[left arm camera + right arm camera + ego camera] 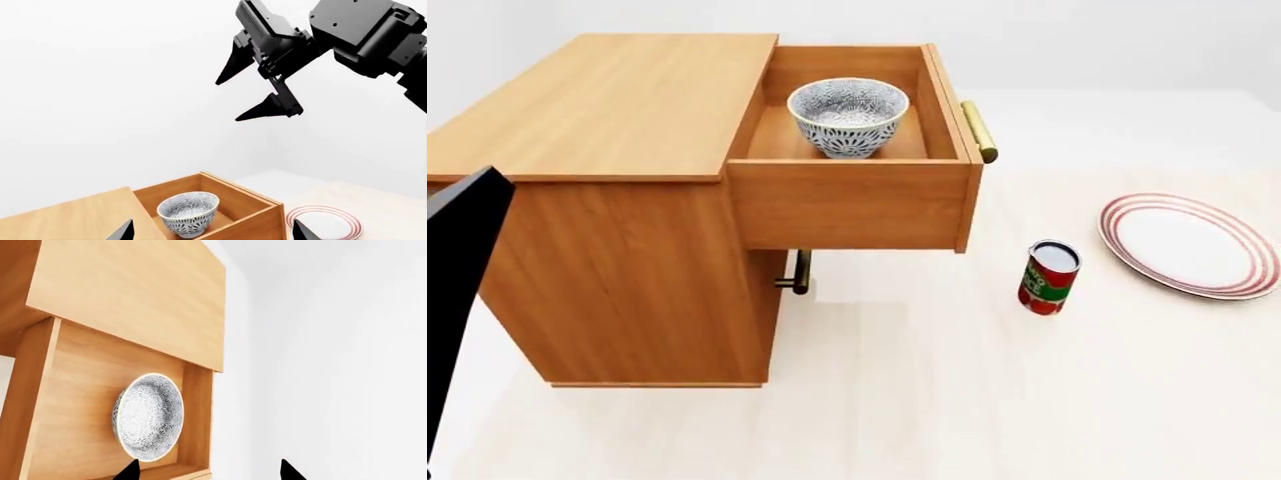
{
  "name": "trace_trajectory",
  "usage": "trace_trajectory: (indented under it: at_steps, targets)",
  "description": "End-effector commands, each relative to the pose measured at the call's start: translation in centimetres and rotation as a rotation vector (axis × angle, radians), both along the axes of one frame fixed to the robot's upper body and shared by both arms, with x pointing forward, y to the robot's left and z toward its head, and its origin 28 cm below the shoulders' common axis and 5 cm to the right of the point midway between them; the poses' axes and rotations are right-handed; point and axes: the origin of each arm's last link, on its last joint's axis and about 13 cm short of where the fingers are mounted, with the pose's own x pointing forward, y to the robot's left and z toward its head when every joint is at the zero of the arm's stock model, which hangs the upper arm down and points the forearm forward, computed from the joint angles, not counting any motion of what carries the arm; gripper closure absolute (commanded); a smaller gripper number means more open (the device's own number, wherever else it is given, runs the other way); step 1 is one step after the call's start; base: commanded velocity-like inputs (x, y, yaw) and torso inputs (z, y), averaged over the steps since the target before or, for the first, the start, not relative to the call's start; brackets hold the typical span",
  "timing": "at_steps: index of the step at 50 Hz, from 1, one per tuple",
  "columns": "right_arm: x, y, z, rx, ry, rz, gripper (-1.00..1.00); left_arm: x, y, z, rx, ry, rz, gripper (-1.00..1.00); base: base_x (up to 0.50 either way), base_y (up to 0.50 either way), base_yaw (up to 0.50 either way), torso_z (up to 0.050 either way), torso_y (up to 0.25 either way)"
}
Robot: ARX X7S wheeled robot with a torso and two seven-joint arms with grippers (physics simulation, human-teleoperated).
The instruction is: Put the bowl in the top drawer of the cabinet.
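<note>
While both arms hang clear of the furniture, the right gripper [257,97] shows in the left wrist view high against the white wall, its two black pointed fingers [230,64] spread apart with nothing between them. The left gripper [212,231] appears only as two dark fingertips at the edge of its own camera's picture, set wide apart and empty, above the drawer. In the right wrist view the right gripper's own tips also stand apart, high above the drawer.

Below them sits the bowl [849,117], upright on the floor of the top drawer [851,205], which is pulled well out of the cabinet [614,200]. The bowl is deep and round, with a dense blue-grey speckled pattern on its outside, a pale rim and a narrow white foot; its inner wall looks patterned too. It stands roughly in the middle of the drawer, apart from the walls. A brass bar handle [980,131] runs along the drawer's front, and the lower drawer's small handle [799,272] shows beneath in shadow.

On the pale table [961,400] beside the cabinet stand a red can [1048,277] and, farther out, a flat white plate [1190,245] with red rim rings.
</note>
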Motion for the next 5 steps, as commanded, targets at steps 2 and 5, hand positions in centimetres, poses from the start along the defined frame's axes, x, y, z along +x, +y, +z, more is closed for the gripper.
trace_trajectory:
  at_steps: [2,5]
  targets:
    - [-3.3,-3.4,-0.2,0.135,-0.075,-0.021,-1.00,-0.2,-0.1,0.0,0.001,0.001,-0.007,-1.00,0.00,0.00,0.00,0.000,0.193]
    - [-4.3,-4.4,-1.0,0.181,-0.084,-0.039,-1.00,-0.2,-0.2,0.0,0.001,0.000,-0.010,-1.00,0.00,0.00,0.00,0.000,0.193]
